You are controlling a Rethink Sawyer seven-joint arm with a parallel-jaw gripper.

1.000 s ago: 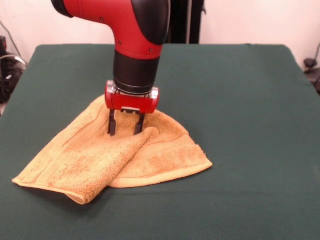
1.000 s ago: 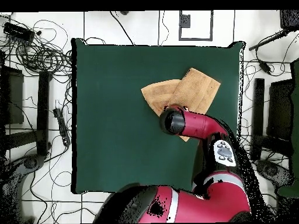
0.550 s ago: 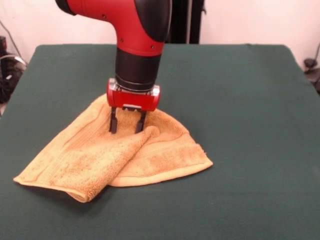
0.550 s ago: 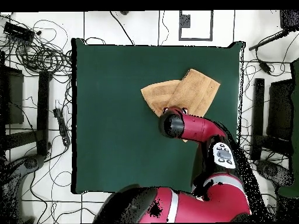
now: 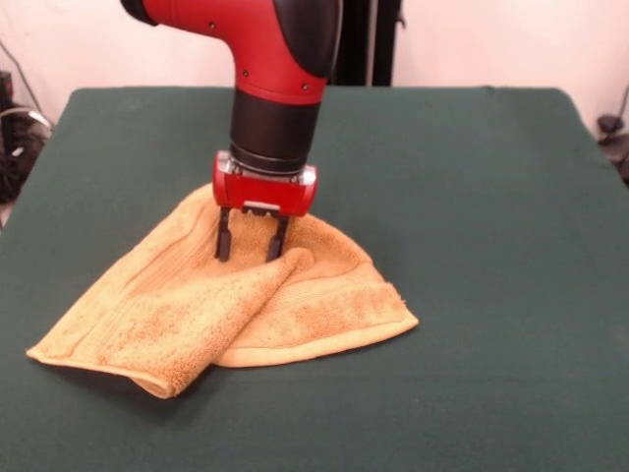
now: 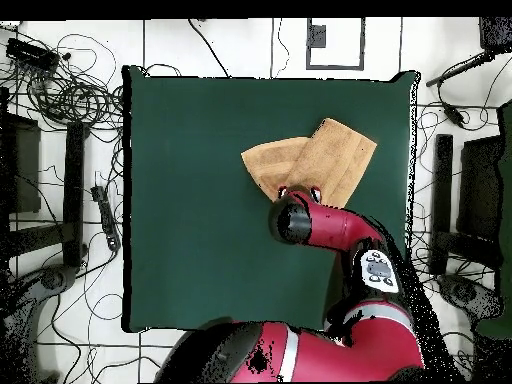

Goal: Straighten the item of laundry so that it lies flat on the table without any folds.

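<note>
Tool [image 5: 250, 248] still low, spread over folded towel [image 5: 197, 315]; cables [image 6: 70, 90] beside table [image 6: 200, 200].

Open end effector [image 5: 250, 248] stands on the folded towel [image 5: 221, 300].

No readable text, label, brand or number appears anywhere on the red arm [image 5: 265, 39], towel [image 5: 226, 295] or table [image 5: 472, 197] (either view).
</note>
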